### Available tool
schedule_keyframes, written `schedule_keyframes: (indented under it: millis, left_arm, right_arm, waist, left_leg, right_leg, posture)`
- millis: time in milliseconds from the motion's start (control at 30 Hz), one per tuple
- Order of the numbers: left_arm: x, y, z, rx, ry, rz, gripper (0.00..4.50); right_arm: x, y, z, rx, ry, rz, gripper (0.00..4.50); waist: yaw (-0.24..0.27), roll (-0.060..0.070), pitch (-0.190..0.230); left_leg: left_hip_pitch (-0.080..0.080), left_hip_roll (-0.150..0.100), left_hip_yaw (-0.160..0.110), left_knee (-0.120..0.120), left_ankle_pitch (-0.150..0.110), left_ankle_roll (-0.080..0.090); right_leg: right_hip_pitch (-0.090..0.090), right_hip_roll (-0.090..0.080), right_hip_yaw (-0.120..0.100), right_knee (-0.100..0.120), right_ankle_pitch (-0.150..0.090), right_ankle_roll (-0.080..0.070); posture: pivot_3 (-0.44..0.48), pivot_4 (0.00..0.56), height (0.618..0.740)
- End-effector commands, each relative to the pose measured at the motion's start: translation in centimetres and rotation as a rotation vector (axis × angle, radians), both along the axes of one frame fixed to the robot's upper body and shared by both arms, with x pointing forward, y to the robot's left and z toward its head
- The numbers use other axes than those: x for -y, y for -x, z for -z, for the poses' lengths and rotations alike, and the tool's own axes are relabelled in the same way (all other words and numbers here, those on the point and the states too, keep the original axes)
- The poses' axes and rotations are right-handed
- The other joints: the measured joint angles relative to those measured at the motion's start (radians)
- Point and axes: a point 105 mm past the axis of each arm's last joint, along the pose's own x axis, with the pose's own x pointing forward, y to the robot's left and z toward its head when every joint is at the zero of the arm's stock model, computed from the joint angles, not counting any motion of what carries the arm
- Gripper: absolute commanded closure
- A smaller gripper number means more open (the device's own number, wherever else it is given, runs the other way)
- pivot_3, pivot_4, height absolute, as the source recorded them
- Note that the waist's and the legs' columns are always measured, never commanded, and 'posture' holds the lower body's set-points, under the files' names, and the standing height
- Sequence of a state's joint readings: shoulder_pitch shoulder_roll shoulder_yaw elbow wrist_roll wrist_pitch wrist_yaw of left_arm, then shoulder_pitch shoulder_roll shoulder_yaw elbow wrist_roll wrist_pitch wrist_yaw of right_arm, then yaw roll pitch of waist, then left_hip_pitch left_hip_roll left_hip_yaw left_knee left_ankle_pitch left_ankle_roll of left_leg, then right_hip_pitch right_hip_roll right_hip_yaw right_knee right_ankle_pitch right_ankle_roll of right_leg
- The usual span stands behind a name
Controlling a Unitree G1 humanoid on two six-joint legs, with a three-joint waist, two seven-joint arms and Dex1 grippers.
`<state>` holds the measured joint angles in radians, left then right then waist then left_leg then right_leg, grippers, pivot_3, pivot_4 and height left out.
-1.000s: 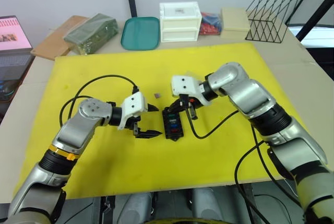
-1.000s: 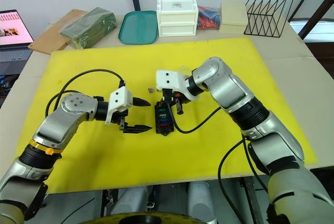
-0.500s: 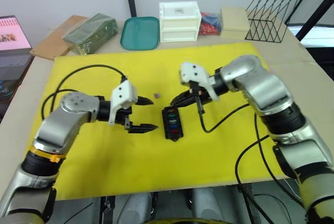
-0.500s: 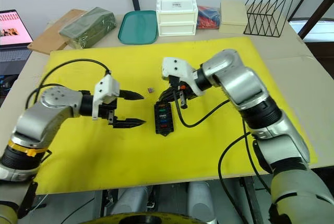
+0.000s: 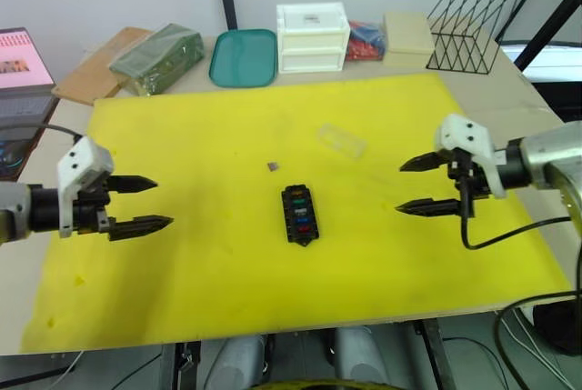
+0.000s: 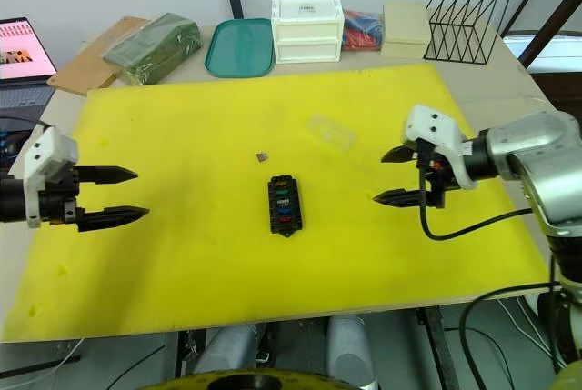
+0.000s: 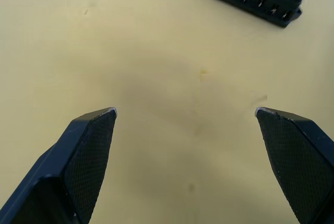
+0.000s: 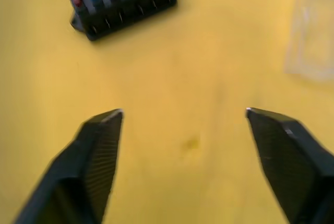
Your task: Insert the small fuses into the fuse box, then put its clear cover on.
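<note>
Your left gripper (image 5: pixel 145 203) spread wide and empty near the yellow mat's (image 5: pixel 200 126) left edge, a loose purple blade fuse (image 5: pixel 273 167) and the small black fuse box (image 5: pixel 298 214) with coloured fuses seated mid-mat, the clear plastic cover (image 5: pixel 342 141) lying behind it, your right gripper (image 5: pixel 414 185) agape, empty, near the right edge.

The clear cover (image 5: pixel 342 141), beyond the fuse box (image 5: pixel 298 214), is only a faint glint on the yellow mat, its outline hard to trace, and in the right wrist view it blurs off the edge. A tiny purple fuse (image 5: pixel 273 166) lies just beyond the box, too small to read. The box's far end is cropped in the left wrist view.
</note>
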<state>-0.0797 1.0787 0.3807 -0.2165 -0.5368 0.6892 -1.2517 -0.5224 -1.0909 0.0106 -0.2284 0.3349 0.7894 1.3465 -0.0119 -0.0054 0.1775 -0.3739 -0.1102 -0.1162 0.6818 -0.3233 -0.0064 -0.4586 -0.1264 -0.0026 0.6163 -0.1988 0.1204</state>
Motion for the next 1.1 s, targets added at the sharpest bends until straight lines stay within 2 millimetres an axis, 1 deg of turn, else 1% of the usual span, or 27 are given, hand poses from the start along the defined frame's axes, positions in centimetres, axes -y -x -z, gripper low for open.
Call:
schedule_keyframes:
  millis: [33,133,233,300,333,400,500,567,600,667,767,867,1000,1100]
  left_arm:
    - [-0.6,0.3,-1.1,0.051,0.003,-0.027,0.0]
    - [-0.2,0.2,-0.7,0.049,0.018,-0.027,0.0]
    - [1.1,-0.4,-0.5,0.039,0.078,-0.005,0.0]
    - [2.8,-1.1,-0.4,-0.003,0.19,0.006,0.0]
    - [3.7,-1.7,-0.2,-0.037,0.256,-0.007,0.0]
    - [4.7,-2.6,0.1,-0.087,0.327,-0.031,0.0]
    - [7.1,-3.8,0.6,-0.218,0.457,-0.033,0.0]
    - [8.6,-4.8,0.7,-0.301,0.54,-0.055,0.0]
    - [9.3,-5.8,0.9,-0.355,0.581,-0.091,0.0]
    - [10.3,-6.7,0.9,-0.416,0.635,-0.113,0.0]
    - [11.3,-8.0,1.2,-0.52,0.71,-0.173,0.0]
    - [11.6,-9.2,2.6,-0.614,0.747,-0.264,0.0]
    - [11.7,-10.0,3.4,-0.673,0.765,-0.318,0.0]
    - [12.1,-10.2,3.4,-0.698,0.782,-0.313,0.0]
  right_arm:
    - [0.6,0.4,-1.3,0.062,0.0,0.017,0.03]
    - [0.5,0.6,-1.1,0.062,0.001,0.014,0.03]
    - [-0.5,0.3,-1.5,0.075,-0.022,-0.005,0.03]
    - [-2.2,0.0,-2.2,0.093,-0.063,-0.042,0.03]
    - [-3.1,-0.1,-2.5,0.099,-0.08,-0.066,0.03]
    - [-4.3,-0.2,-2.9,0.103,-0.098,-0.094,0.03]
    - [-7.0,-0.8,-3.6,0.152,-0.131,-0.148,0.03]
    - [-8.5,-1.2,-3.8,0.171,-0.145,-0.182,0.03]
    - [-9.4,-1.2,-3.8,0.181,-0.149,-0.209,0.03]
    - [-10.5,-1.2,-3.9,0.187,-0.152,-0.239,0.03]
    - [-11.3,-1.0,-3.9,0.189,-0.152,-0.278,0.03]
    - [-11.7,-0.9,-3.9,0.192,-0.141,-0.306,0.03]
    - [-11.8,-0.9,-3.9,0.198,-0.133,-0.315,0.03]
    - [-11.8,-1.1,-3.9,0.204,-0.128,-0.314,0.03]
  waist:
    - [0.001,0.0,0.0]
    - [0.001,0.0,0.0]
    - [0.001,0.0,0.0]
    - [0.001,0.0,0.0]
    - [0.001,0.0,0.0]
    - [0.002,-0.001,0.0]
    - [0.001,-0.001,0.0]
    - [0.001,-0.001,0.0]
    - [0.002,-0.001,0.0]
    - [0.003,-0.002,0.0]
    - [0.001,-0.002,0.0]
    - [0.001,-0.002,0.0]
    - [-0.002,-0.002,-0.001]
    - [0.0,-0.002,-0.001]
  left_leg:
    - [0.0,0.0,0.0,0.0,0.0,0.0]
    - [0.0,0.0,0.0,0.0,0.0,0.0]
    - [0.0,0.0,0.0,0.0,0.0,0.0]
    - [0.0,0.0,0.0,0.0,0.0,0.0]
    - [0.0,0.0,0.0,0.001,0.0,0.0]
    - [0.0,0.0,0.0,0.001,0.0,0.0]
    - [-0.001,0.0,0.0,0.001,0.0,0.0]
    - [-0.001,0.0,-0.001,0.002,0.0,-0.001]
    - [-0.001,0.0,-0.001,0.002,0.0,-0.001]
    - [-0.001,-0.001,-0.001,0.002,0.001,-0.001]
    - [-0.001,-0.001,-0.001,0.002,0.001,-0.001]
    - [-0.001,-0.001,-0.001,0.002,0.001,-0.001]
    - [-0.001,-0.001,-0.001,0.002,0.001,-0.002]
    - [-0.001,-0.001,-0.001,0.002,0.001,-0.002]
  right_leg:
    - [0.0,0.0,0.0,0.0,0.0,0.0]
    - [0.0,0.0,0.0,0.0,0.0,0.0]
    - [0.0,0.0,0.0,0.0,0.0,0.0]
    - [0.001,0.0,0.0,0.0,0.0,0.0]
    - [0.001,0.0,0.0,0.0,0.0,0.0]
    - [0.001,0.0,0.0,0.0,0.001,0.0]
    - [0.0,0.0,0.0,0.0,0.001,0.0]
    - [0.0,0.0,0.0,0.0,0.001,0.0]
    - [0.0,0.0,0.0,0.0,0.001,0.0]
    - [0.0,0.0,0.0,0.0,0.002,0.001]
    - [0.0,0.0,0.0,0.0,0.002,0.001]
    - [0.0,0.0,0.0,0.0,0.002,0.001]
    - [-0.001,0.0,0.0,0.0,0.002,0.001]
    - [-0.001,0.0,0.0,0.0,0.002,0.001]
  posture:
    - [0.0,0.15,0.74]
    - [0.0,0.15,0.74]
    - [0.0,0.15,0.74]
    - [0.0,0.15,0.74]
    - [0.0,0.15,0.74]
    - [0.0,0.15,0.74]
    - [0.0,0.15,0.74]
    - [0.0,0.15,0.74]
    - [0.0,0.15,0.74]
    - [0.0,0.15,0.74]
    - [0.0,0.15,0.74]
    - [0.0,0.15,0.74]
    - [0.0,0.15,0.74]
    - [0.0,0.15,0.74]
